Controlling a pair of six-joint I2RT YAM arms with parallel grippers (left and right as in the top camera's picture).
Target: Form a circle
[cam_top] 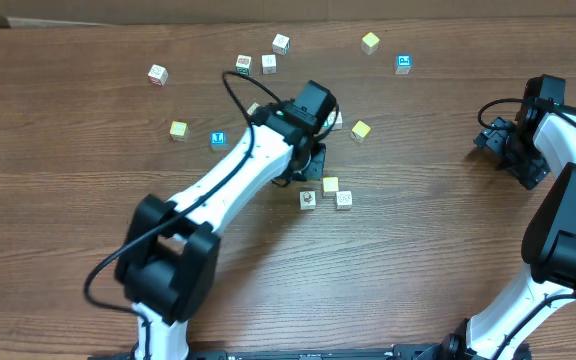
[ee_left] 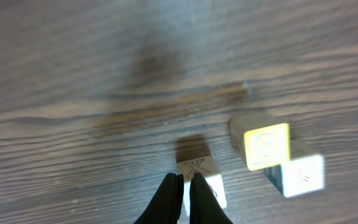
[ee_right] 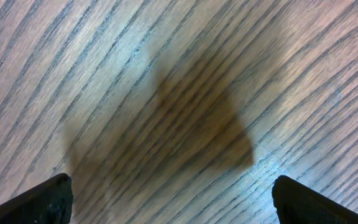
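Pale yellow cube with a left white cube and a right white cube packed close below it: that's the circle as overhead shows it, near table centre. Left wrist view is blurry. It shows the yellow cube corner-to-corner with a white one, and a cyan sliver between them; can't tell if that's a separate cube. An X-marked cube sits a little apart from that pair, right at the fingertips. Left gripper is just above the cluster in overhead, jaws clenched on nothing, tips at the X cube's near edge; contact can't be confirmed. Right gripper is well apart at the right edge, jaws spread wide over bare wood table, holding nothing. Loose cubes are scattered across the far side, including cyan ones and.
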